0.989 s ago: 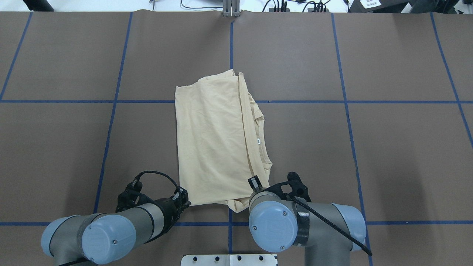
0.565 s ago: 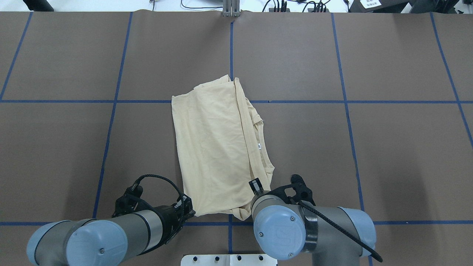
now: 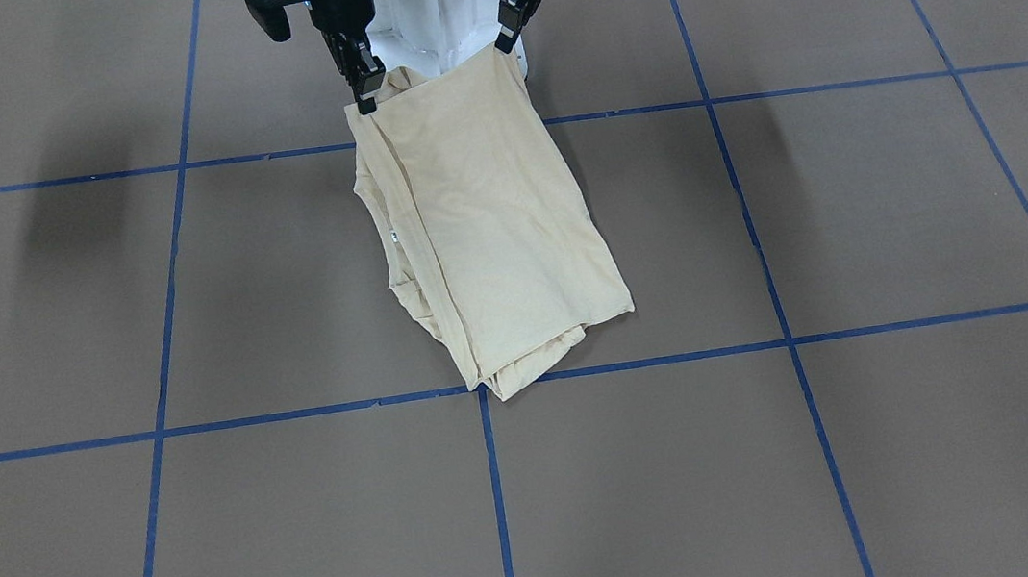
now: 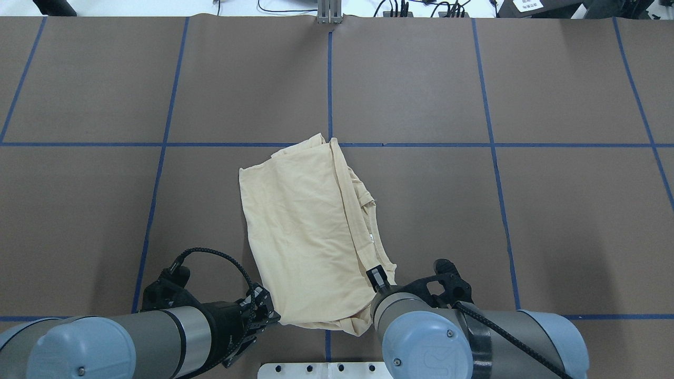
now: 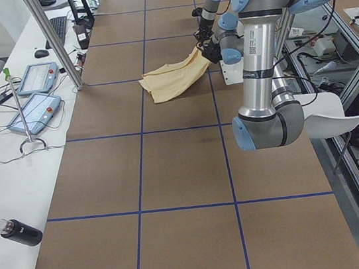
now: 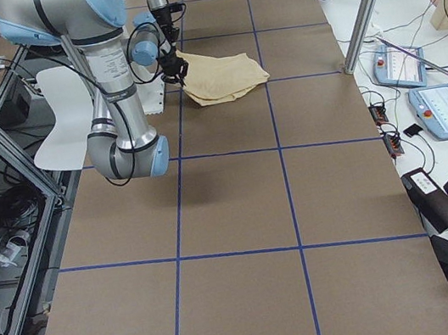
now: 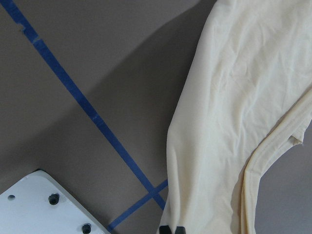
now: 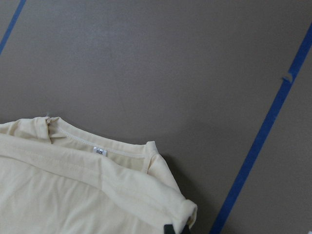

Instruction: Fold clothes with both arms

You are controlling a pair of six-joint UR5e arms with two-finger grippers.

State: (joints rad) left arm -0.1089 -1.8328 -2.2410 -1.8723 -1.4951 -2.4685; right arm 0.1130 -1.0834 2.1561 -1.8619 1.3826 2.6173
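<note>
The clothes are one pale cream-yellow shirt (image 4: 305,231), folded into a long panel that runs away from my base, with its near edge lifted off the table. Its collar and white neck tag (image 8: 100,150) lie along the right side. My left gripper (image 4: 271,316) is shut on the near left corner, and my left wrist view shows the pinching fingertips (image 7: 170,229) at the cloth's edge. On the near right corner, by the collar side, my right gripper (image 4: 376,279) is shut too. In the front-facing view both grippers (image 3: 503,43) (image 3: 367,102) hold the shirt (image 3: 487,224) up at its robot-side edge.
The white pedestal base (image 4: 326,370) sits just behind the held edge. Blue tape lines (image 4: 329,79) cross the brown table. At the far side stand a metal pole (image 5: 52,38) and a white bench with tablets (image 5: 33,95). A dark bottle (image 5: 19,232) lies there as well.
Both arms have drawn back toward the base, dragging the shirt nearer along the table. Its far end has slid from beyond the cross tape line to about on it.
</note>
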